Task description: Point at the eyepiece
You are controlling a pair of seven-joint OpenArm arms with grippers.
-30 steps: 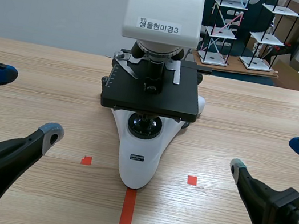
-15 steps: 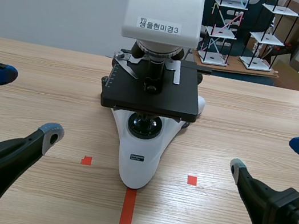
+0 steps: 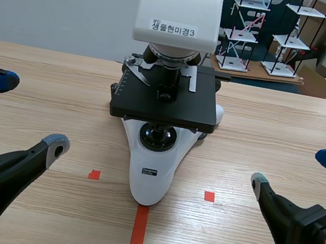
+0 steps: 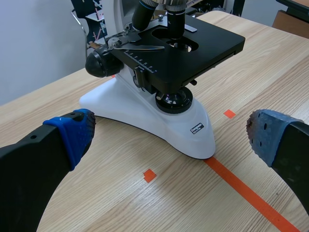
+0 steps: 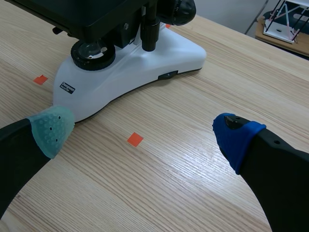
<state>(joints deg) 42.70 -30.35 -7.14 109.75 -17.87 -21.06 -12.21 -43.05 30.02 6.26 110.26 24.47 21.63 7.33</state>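
The microscope (image 3: 160,128) stands between left gripper (image 3: 28,111) and right gripper (image 3: 296,169) (both spread wide).

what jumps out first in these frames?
The white microscope, black stage and all, stands in the middle of the wooden table. The left gripper and right gripper sit open, low on either side of it, touching nothing.
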